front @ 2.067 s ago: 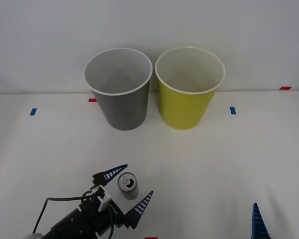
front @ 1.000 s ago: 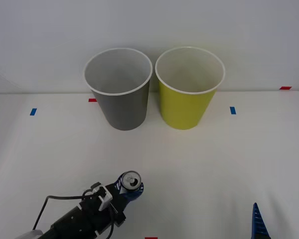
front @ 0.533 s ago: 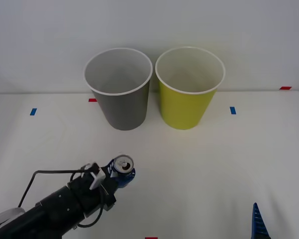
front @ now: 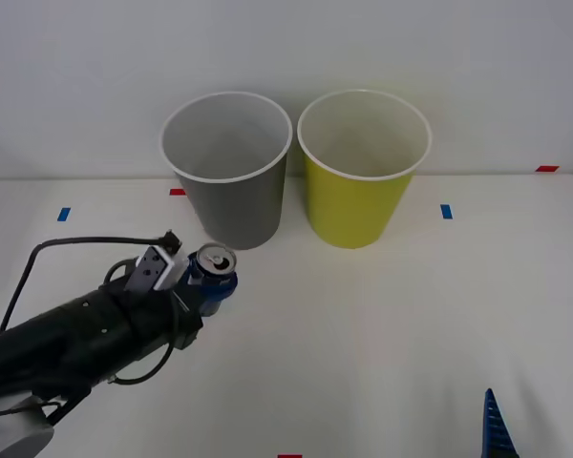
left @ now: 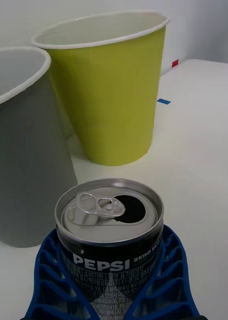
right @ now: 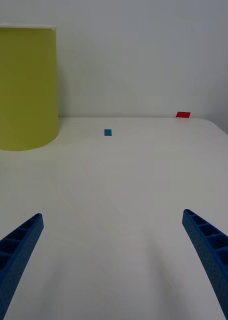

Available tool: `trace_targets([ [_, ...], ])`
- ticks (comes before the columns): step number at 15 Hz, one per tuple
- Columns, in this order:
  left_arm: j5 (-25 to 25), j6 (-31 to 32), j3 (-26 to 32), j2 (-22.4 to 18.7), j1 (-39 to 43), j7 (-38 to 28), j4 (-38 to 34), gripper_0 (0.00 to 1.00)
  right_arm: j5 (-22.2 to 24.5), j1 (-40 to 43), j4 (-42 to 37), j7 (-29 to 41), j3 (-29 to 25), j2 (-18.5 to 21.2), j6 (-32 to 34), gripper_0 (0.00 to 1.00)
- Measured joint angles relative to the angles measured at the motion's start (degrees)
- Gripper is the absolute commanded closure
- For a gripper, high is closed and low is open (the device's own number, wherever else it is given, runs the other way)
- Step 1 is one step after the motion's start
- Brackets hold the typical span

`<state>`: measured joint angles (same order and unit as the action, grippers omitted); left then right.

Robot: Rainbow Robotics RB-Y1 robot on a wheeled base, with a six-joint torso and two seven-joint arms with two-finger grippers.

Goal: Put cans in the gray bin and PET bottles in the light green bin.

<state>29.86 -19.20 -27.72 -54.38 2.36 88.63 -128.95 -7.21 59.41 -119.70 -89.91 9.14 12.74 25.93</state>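
A small black can (front: 213, 262) with a silver pull-tab top is held upright in the air by my left gripper (front: 212, 284), whose blue fingers are shut around its sides. It hangs just in front of the gray bin (front: 231, 172) and below that bin's rim. In the left wrist view the can (left: 110, 225) sits between the blue fingers (left: 54, 280), with the gray bin (left: 24, 150) and the light green bin (left: 111, 95) behind it. The light green bin (front: 361, 167) stands to the right of the gray one. My right gripper (right: 114, 260) is open low over the table's near right. No PET bottle is in view.
Small blue (front: 446, 211) and red (front: 547, 169) tape marks dot the white table (front: 411, 324). A wall rises close behind the bins. The left arm's black cable (front: 48, 253) loops above its wrist.
My left gripper closed on the can, lifted it off the table and carried it forward toward the gray bin. The right gripper has not moved.
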Motion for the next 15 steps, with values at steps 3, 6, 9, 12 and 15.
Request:
trace_targets([
  [3, 8.52, -14.50, 8.91, 0.05, -0.04, -0.36, -7.31, 1.00, 0.00, 0.00, 0.00, 0.00, 0.00, 0.00, 0.00, 0.04],
  [6, 20.68, -26.92, 21.15, 1.08, -0.44, 4.17, -11.13, 1.00, 0.00, 0.00, 0.00, 0.00, 0.00, 0.00, 0.00, 0.03],
  [9, 30.12, -39.05, 34.64, 5.23, -3.55, 10.32, -12.57, 1.00, 0.00, 0.00, 0.00, 0.00, 0.00, 0.00, 0.00, 0.03],
  [12, 32.93, -43.43, 41.37, 8.62, -10.06, 11.48, -12.50, 1.00, 0.00, 0.00, 0.00, 0.00, 0.00, 0.00, 0.00, 0.04],
  [15, 33.36, -41.83, 41.89, 10.34, -15.79, 10.50, -7.72, 1.00, 0.00, 0.00, 0.00, 0.00, 0.00, 0.00, 0.00, 0.03],
])
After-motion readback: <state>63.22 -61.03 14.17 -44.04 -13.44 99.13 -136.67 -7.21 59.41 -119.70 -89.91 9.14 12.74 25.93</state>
